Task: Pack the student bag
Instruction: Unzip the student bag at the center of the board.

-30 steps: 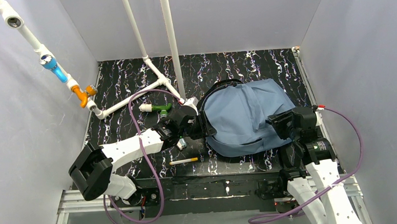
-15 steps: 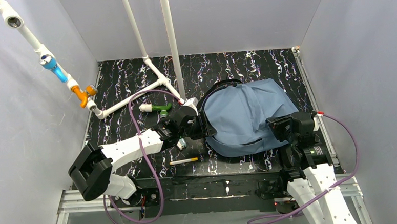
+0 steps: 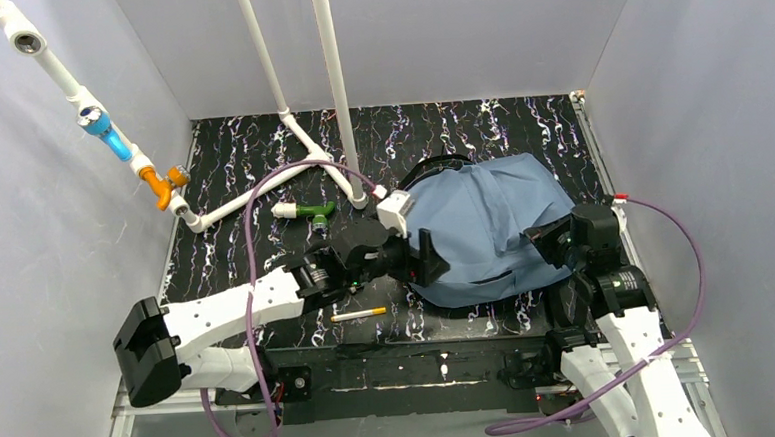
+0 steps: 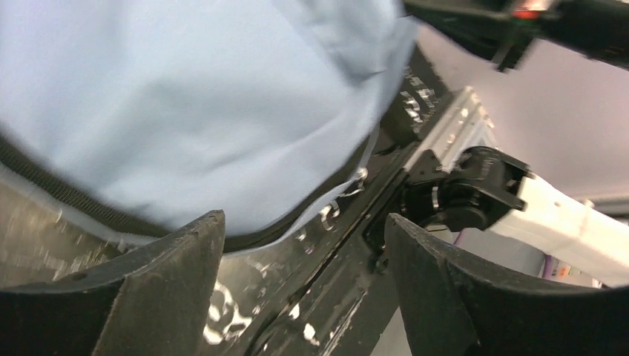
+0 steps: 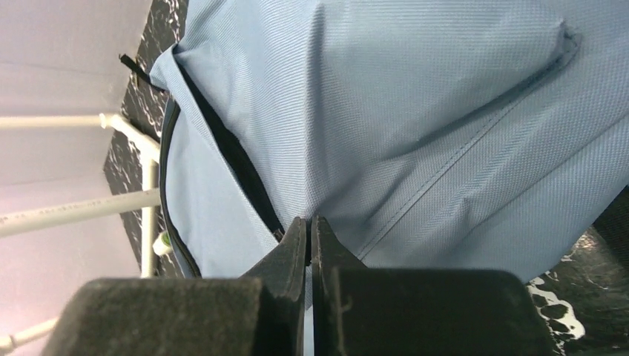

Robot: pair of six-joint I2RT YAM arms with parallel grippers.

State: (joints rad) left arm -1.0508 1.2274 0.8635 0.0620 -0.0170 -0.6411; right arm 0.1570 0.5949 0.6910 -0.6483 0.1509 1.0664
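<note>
Two claws are at the bag (image 3: 483,213), which lies flat on the right half of the black marbled desk (image 3: 459,125), its slate-blue cloth rumpled. At the bag's left edge the left claw (image 3: 429,256) is released: its fingers (image 4: 163,282) are spread wide, with nothing gripped and only the bag's dark rim and bare desk showing between them. At the bag's right side the right claw (image 3: 550,242) is clenched. In its wrist view the tips (image 5: 295,237) are pressed together right at a dark zip line (image 5: 237,159) in the cloth; whether they pinch cloth or a zip pull I cannot tell. A thin yellow-white stick (image 3: 358,314) lies on the desk near the bag's front left corner, and a green-and-white pipe fitting lies farther back, beside white pipes (image 3: 300,148)
</note>
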